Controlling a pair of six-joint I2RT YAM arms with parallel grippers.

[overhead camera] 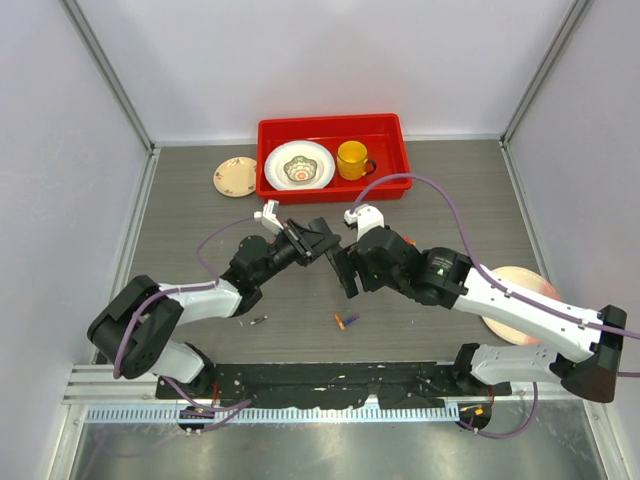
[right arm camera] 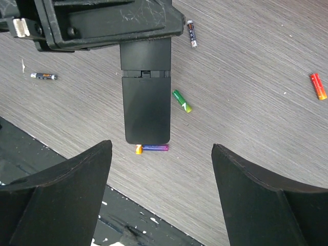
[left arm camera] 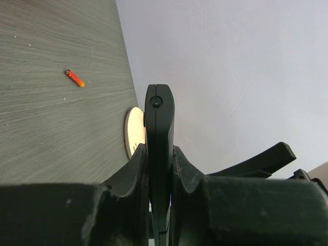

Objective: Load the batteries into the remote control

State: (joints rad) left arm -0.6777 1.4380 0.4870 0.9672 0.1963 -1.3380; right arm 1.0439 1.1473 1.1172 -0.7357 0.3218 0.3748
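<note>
My left gripper (overhead camera: 312, 240) is shut on the remote control (overhead camera: 343, 272), a slim black bar held above the table with its free end towards the near edge. The left wrist view shows the bar (left arm camera: 160, 120) edge-on between the fingers (left arm camera: 133, 166). My right gripper (right arm camera: 161, 148) is open and empty, its fingers apart on either side of the remote's lower end (right arm camera: 147, 110), not touching it. Batteries lie loose on the table: a purple one, an orange one (right arm camera: 152, 148), a green one (right arm camera: 182, 101), a red one (right arm camera: 318, 86), a blue-grey one (right arm camera: 191, 33) and a dark one (right arm camera: 43, 76).
A red tray (overhead camera: 333, 127) at the back holds a patterned plate (overhead camera: 299, 166) and a yellow mug (overhead camera: 351, 159). A small saucer (overhead camera: 236, 177) lies to its left. A pink plate (overhead camera: 520, 290) sits under the right arm. A black rail (overhead camera: 330, 378) runs along the near edge.
</note>
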